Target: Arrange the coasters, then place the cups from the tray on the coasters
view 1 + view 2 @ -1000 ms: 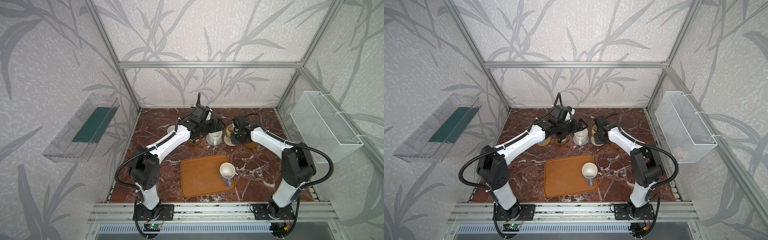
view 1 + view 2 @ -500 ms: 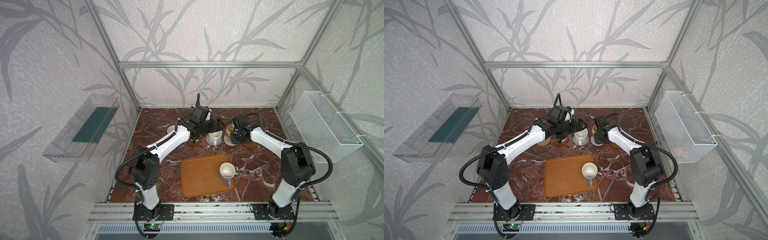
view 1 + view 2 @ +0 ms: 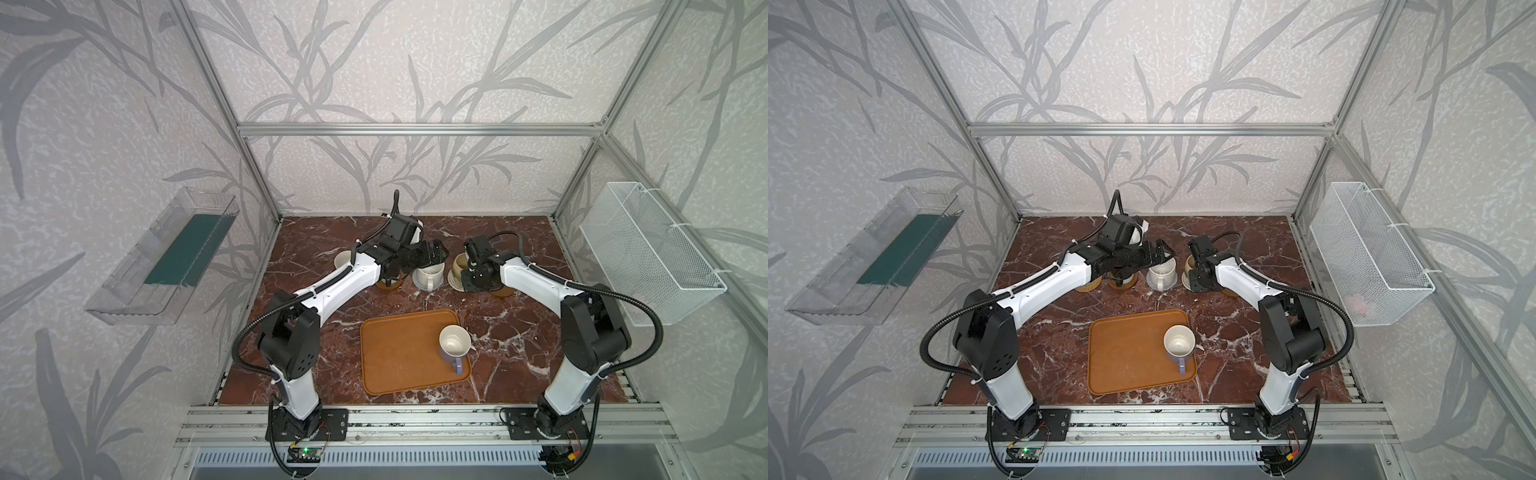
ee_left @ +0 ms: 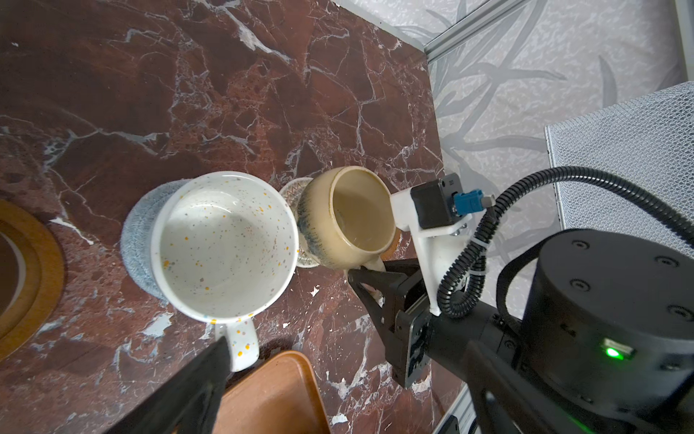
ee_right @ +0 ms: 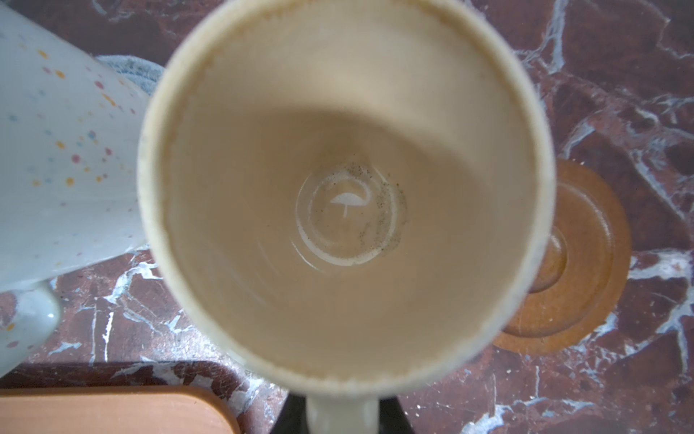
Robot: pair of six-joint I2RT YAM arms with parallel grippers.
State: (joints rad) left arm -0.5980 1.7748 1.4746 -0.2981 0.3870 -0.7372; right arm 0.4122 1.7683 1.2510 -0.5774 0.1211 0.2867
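1. Right gripper has its jaws clenched on the cream-beige mug by the handle, mug over the cream coaster.
2. Left gripper hovers with jaws released above the speckled mug, seated on the grey-blue coaster.
3. Lavender mug sits on the tray; a brown coaster lies bare on the worktop.

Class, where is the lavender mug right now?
In both top views the lavender mug stands alone on the tray's right side, near the front, handle toward the camera.

no readable text, labels or numbers
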